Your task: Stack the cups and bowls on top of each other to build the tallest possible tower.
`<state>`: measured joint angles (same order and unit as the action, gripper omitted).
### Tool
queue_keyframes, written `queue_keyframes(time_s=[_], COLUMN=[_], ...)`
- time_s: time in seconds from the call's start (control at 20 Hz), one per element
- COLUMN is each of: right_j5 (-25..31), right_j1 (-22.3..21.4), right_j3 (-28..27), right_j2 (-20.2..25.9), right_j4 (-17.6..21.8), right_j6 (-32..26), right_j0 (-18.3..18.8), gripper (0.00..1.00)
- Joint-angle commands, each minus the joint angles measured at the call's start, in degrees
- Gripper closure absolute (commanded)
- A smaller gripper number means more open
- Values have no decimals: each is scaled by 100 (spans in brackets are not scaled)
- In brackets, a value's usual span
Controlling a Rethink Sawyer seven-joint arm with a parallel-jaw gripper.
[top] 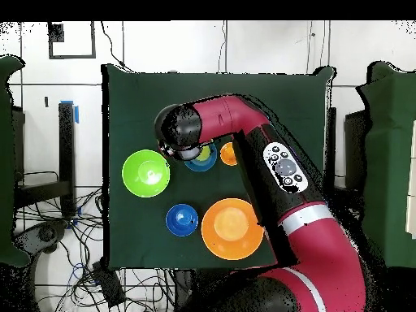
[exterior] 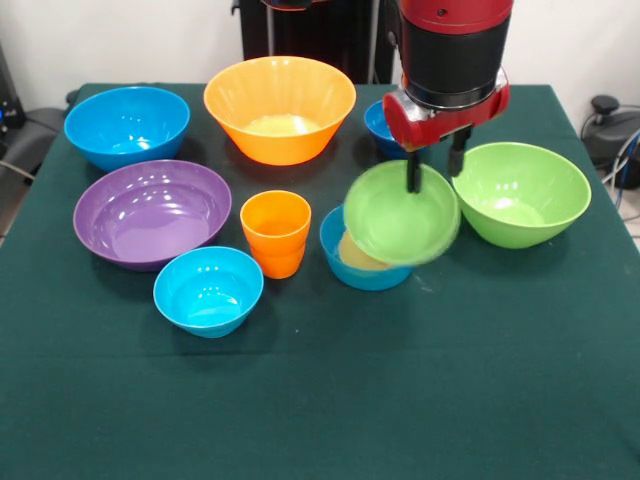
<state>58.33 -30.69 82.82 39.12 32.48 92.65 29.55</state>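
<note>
A lab: cloth-covered table (exterior: pixel 300 400), tangled floor cables (top: pixel 73 244), pedestal robot arm (top: pixel 268 162).

Table surface: dark green cloth (exterior: pixel 300 400).
Resting on it: large bowls orange (exterior: pixel 280 108), blue (exterior: pixel 127 125), purple (exterior: pixel 152 212), lime (exterior: pixel 521 192); orange cup (exterior: pixel 275 232); light blue bowls (exterior: pixel 208 290).

A dark green cloth (exterior: pixel 320 400) covers the table and fills most of the front view. A pale wall (exterior: pixel 120 40) runs along the top of the frame. In the overhead view, white tiled floor (top: pixel 244 49) spreads above the table, with tangled cables (top: pixel 65 244) at lower left.
</note>
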Motion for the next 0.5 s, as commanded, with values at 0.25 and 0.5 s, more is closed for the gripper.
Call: queue_keyframes(time_s=[0.25, 0.5], right_j5=[487, 436], right_j1=[415, 352], right_j3=[-202, -156], right_j2=[105, 48], right_j4=[488, 507], right_j6=[-2022, -1856], right_j0=[38, 56], gripper=[0, 0])
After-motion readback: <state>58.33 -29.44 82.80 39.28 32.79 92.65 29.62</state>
